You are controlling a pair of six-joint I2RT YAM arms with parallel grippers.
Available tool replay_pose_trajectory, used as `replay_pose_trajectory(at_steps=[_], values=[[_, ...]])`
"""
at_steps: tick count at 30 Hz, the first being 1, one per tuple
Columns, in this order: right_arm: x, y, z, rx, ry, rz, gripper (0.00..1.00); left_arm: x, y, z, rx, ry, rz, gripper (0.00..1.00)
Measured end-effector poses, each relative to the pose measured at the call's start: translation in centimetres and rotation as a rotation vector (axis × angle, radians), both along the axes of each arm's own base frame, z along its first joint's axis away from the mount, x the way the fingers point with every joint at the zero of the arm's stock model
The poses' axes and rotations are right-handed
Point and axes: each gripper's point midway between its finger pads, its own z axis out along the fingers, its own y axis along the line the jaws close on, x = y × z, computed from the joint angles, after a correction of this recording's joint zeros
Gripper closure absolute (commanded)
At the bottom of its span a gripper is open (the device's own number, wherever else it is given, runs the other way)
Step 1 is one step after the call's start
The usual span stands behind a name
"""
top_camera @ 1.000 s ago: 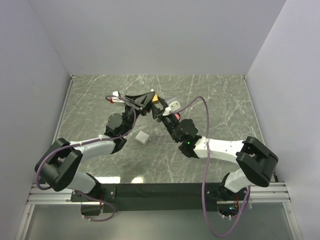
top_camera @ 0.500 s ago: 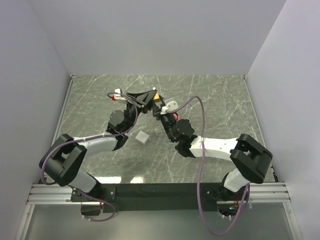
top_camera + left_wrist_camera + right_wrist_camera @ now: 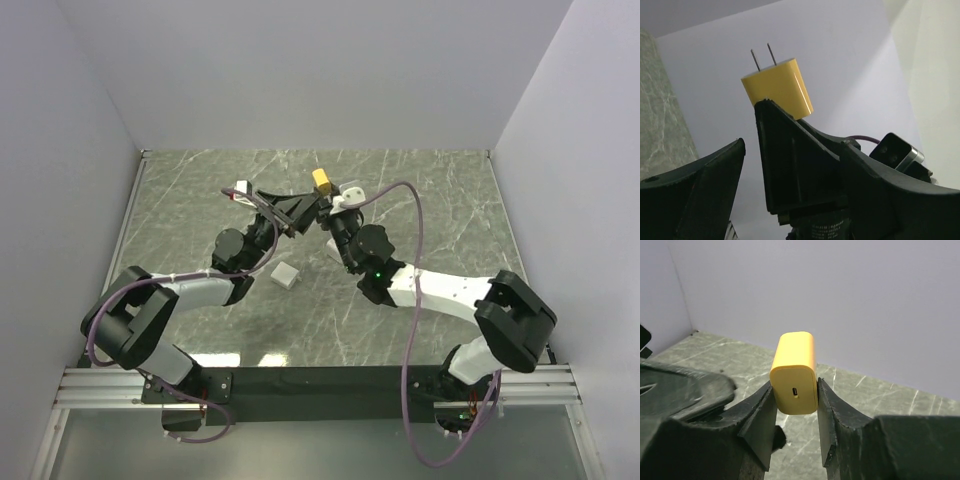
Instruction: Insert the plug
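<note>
Two black fingers (image 3: 695, 195) of the L gripper (image 3: 298, 210) stand wide, holding nothing; bases cut off in L wrist view. Two small white cubes lie on the green marble desk (image 3: 430, 200), faces too small to read. One yellow plastic plug block (image 3: 777, 90), 2 prongs pointing away from the R gripper (image 3: 795, 390), lower end hidden by its fingers, which are narrow and clamp it above the desk, near L tips. One port shows on its rear face in R wrist view.
</note>
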Motion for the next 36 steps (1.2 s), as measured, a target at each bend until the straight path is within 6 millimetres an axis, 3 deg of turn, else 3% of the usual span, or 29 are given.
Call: replay_pose_trajectory(at_steps=[6, 12, 16, 19, 21, 25, 27, 29, 36], values=[[-1.6, -1.4, 0.5, 0.017, 0.030, 0.053, 1.00, 0.0, 1.1, -2.1, 0.060, 0.002, -0.014, 0.18], [-4.5, -4.1, 2.7, 0.066, 0.042, 0.162, 1.00, 1.5, 4.7, -5.6, 0.135, 0.050, 0.031, 0.19], [-6.6, -5.4, 2.5, 0.063, 0.069, 0.255, 1.00, 2.1, 5.8, -6.2, 0.231, -0.026, 0.028, 0.14], [-8.9, -5.7, 0.7, 0.060, 0.115, 0.347, 1.00, 2.8, 4.6, -5.8, 0.319, -0.146, -0.021, 0.13], [-10.2, -5.7, -1.3, 0.060, 0.166, 0.392, 1.00, 3.4, 3.6, -6.7, 0.372, -0.207, -0.057, 0.14], [-11.5, -6.6, -6.2, 0.068, 0.282, 0.394, 1.00, 3.7, 2.5, -12.5, 0.462, -0.156, -0.140, 0.17], [-11.9, -7.3, -9.2, 0.060, 0.363, 0.366, 1.00, 3.8, 2.2, -15.3, 0.516, -0.121, -0.165, 0.18], [-12.0, -7.8, -11.6, 0.053, 0.436, 0.337, 1.00, 3.6, 1.8, -16.6, 0.563, -0.113, -0.175, 0.18], [-11.6, -9.2, -16.5, 0.045, 0.584, 0.218, 1.00, 2.9, 0.0, -18.9, 0.721, -0.152, -0.175, 0.16]])
